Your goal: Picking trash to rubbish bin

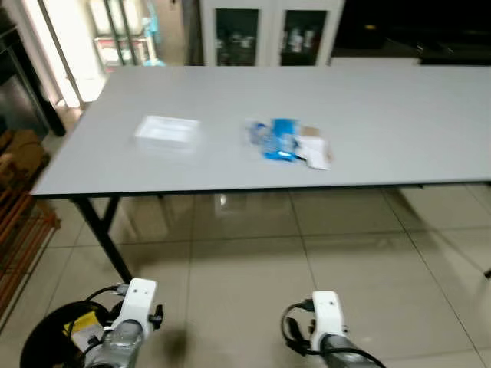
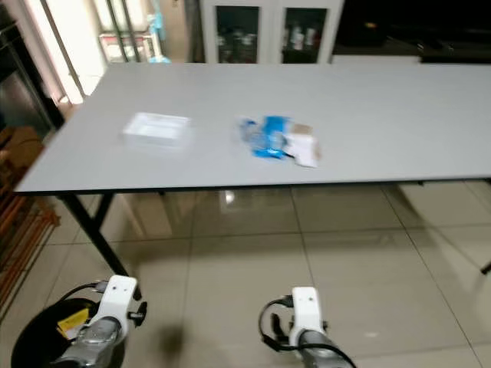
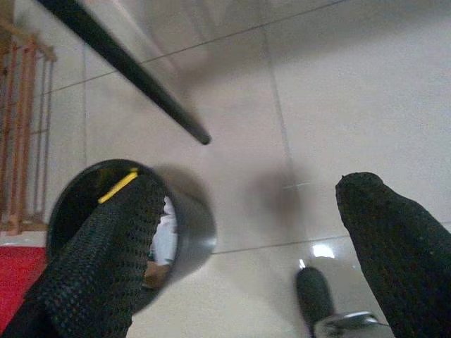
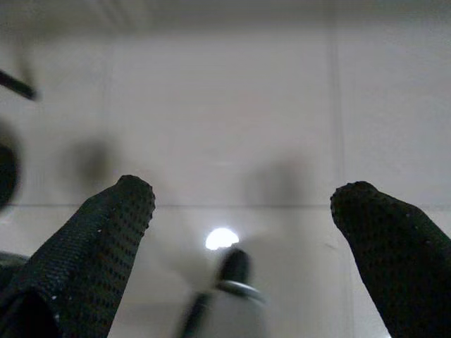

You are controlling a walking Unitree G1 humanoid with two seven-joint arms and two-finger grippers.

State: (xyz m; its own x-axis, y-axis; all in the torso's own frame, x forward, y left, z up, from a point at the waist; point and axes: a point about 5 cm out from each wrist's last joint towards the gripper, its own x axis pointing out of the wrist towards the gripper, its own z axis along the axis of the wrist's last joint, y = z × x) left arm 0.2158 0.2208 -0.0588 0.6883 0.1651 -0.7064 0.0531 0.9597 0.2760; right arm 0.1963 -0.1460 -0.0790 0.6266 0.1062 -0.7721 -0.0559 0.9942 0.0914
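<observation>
**Robot faces the table, trash not yet picked up**

The robot stands back from the grey table (image 1: 399, 123); both arms hang low over the tiled floor (image 1: 253, 268); this looks like the start of a pick, with nothing carried yet.

The left gripper (image 3: 246, 260) has its 2 black fingers spread wide apart and holds nothing; the right gripper (image 4: 243, 232) is spread wide too and is also empty.

On the table I count 1 clear plastic box (image 1: 167, 132) on the left, and 1 small heap of trash (image 1: 288, 141) near the middle, close to the near edge; the heap has blue and white wrappers, but it is too blurry to count the bits; the box and the heap are well apart.

There is 1 black rubbish bin (image 3: 187, 225) on the floor at the near left, beside a table leg (image 3: 127, 60); some rubbish already lies inside it.

Next, I think the robot must step closer to the table, lift 1 arm over the near edge, and close its fingers on the heap.
</observation>
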